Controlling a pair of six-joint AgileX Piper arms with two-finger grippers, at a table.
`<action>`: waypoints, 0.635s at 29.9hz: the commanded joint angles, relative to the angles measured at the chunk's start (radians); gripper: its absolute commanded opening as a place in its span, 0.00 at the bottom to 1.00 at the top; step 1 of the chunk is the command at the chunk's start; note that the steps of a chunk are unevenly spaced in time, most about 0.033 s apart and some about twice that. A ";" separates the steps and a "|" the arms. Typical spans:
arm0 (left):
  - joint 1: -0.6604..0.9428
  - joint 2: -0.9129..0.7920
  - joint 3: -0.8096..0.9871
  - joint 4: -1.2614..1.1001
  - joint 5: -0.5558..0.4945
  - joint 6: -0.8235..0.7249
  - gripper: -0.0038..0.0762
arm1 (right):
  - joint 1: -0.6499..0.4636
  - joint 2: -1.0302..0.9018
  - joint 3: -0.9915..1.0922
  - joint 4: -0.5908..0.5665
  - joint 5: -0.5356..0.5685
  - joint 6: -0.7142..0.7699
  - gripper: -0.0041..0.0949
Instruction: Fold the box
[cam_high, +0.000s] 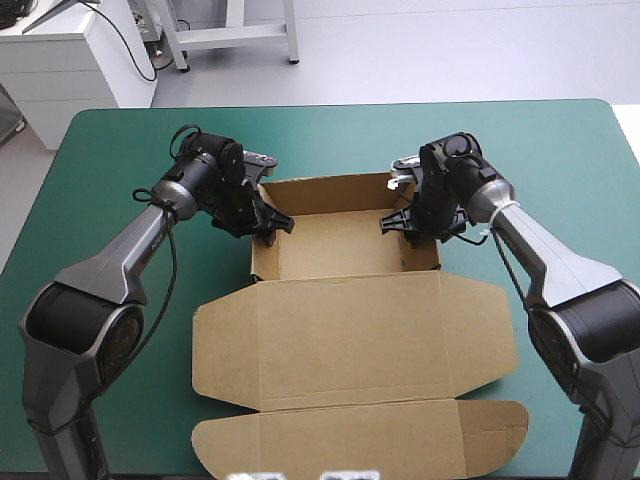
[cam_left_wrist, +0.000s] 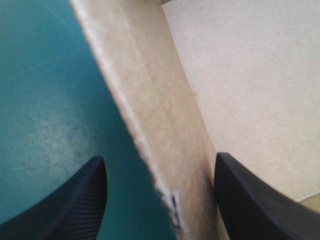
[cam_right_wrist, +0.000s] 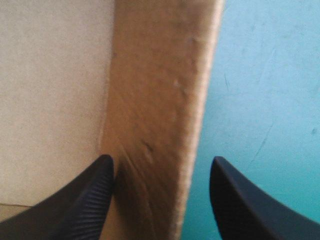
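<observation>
Your left gripper (cam_high: 268, 220) and right gripper (cam_high: 398, 222) each straddle a raised side wall of the brown box (cam_high: 350, 330), fingers (cam_left_wrist: 82, 200) spread apart.

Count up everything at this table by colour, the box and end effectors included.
Brown: 1, the box
Black: 2, the left end effector and the right end effector
Teal-green: 1, the table cover
Total: 4

The left gripper (cam_high: 268, 222) straddles the box's (cam_high: 350, 330) left wall, the right gripper (cam_high: 395, 222) its right.
</observation>
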 joint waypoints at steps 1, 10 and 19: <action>-0.003 -0.053 -0.025 0.009 0.059 0.000 0.60 | -0.012 -0.055 -0.021 -0.017 0.023 -0.018 0.71; -0.003 -0.081 -0.196 0.113 0.060 -0.008 0.60 | -0.016 -0.055 -0.134 -0.008 0.023 -0.026 0.65; -0.003 -0.235 -0.326 0.133 0.060 -0.006 0.40 | -0.016 -0.090 -0.227 0.028 0.025 0.029 0.65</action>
